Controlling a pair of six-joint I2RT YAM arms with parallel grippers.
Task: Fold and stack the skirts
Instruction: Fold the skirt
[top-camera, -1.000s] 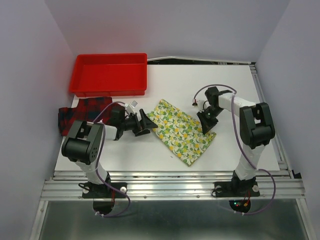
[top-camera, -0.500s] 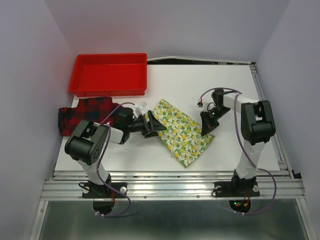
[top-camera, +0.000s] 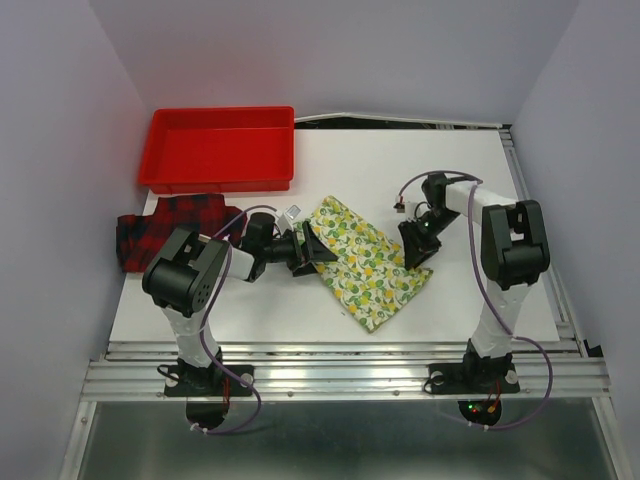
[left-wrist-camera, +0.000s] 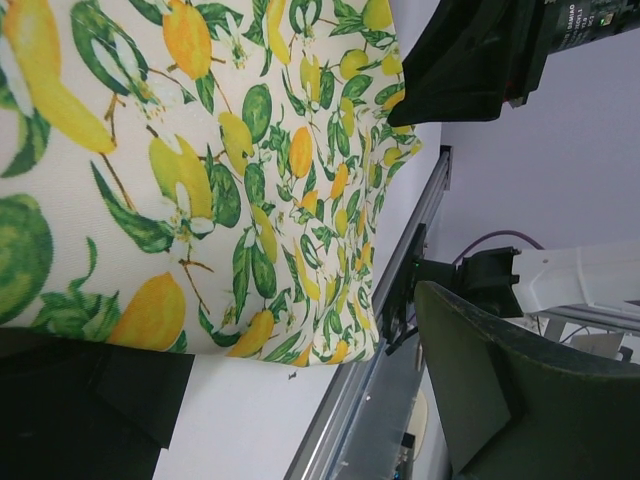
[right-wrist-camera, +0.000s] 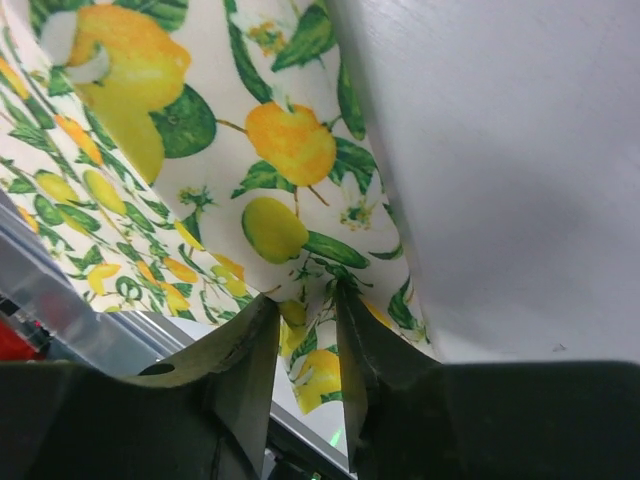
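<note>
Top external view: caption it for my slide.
Both arms' jaws at opposite edges of the lemon skirt; plaid skirt lies by the red tray.

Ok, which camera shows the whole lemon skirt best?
The top external view: the lemon skirt lies on the table with nearly its whole outline visible. The left wrist view gives only a long stretch of the skirt to its far end, not all of it. The right wrist view shows only a corner by the right claw.

Left tool (top-camera: 311, 250) advanced to lemon skirt (top-camera: 370, 268) edge; right tool (top-camera: 418, 247) loosening.
</note>
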